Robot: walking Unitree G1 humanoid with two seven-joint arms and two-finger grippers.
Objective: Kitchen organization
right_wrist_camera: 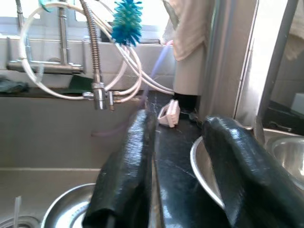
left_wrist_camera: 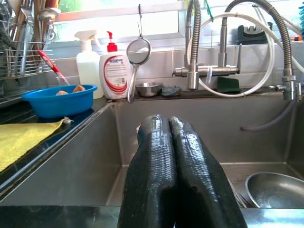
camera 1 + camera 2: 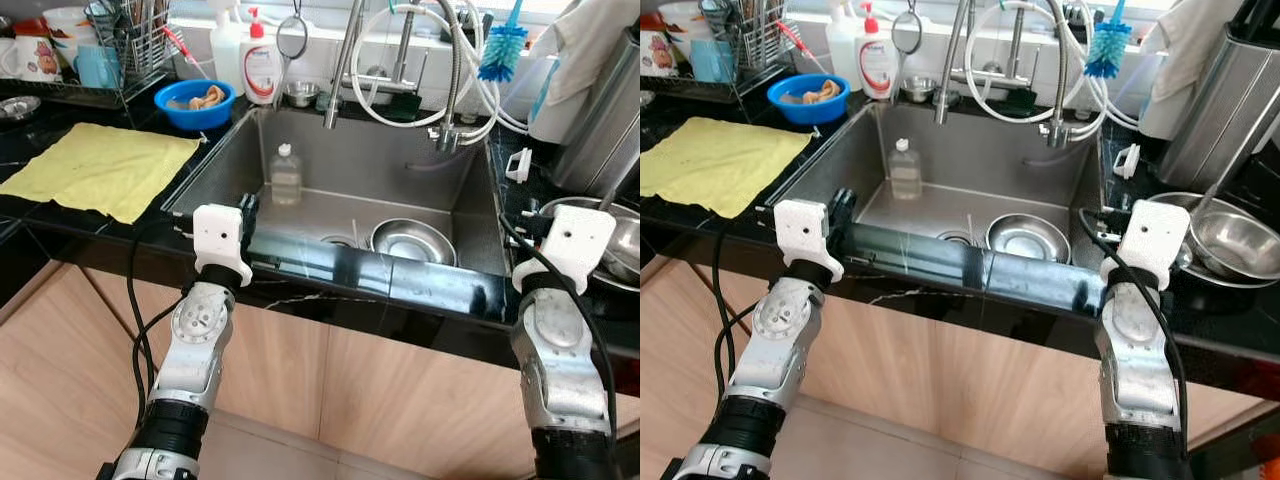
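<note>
Inside the sink (image 3: 440,180): steel bowl (image 3: 412,241), stiff, slippery; grip rim. Left hand (image 2: 175,156) pressed together, right hand (image 1: 190,166) spread.

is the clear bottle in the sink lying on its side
No, the clear bottle stands upright on the sink floor near the back left corner.

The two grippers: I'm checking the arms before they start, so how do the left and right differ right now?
The left gripper has its fingers pressed together, while the right gripper has its fingers apart. The left gripper reaches over the sink's front left edge, while the right gripper is over the black counter at the sink's right, by a steel bowl. Both are empty and sit at counter height.
</note>
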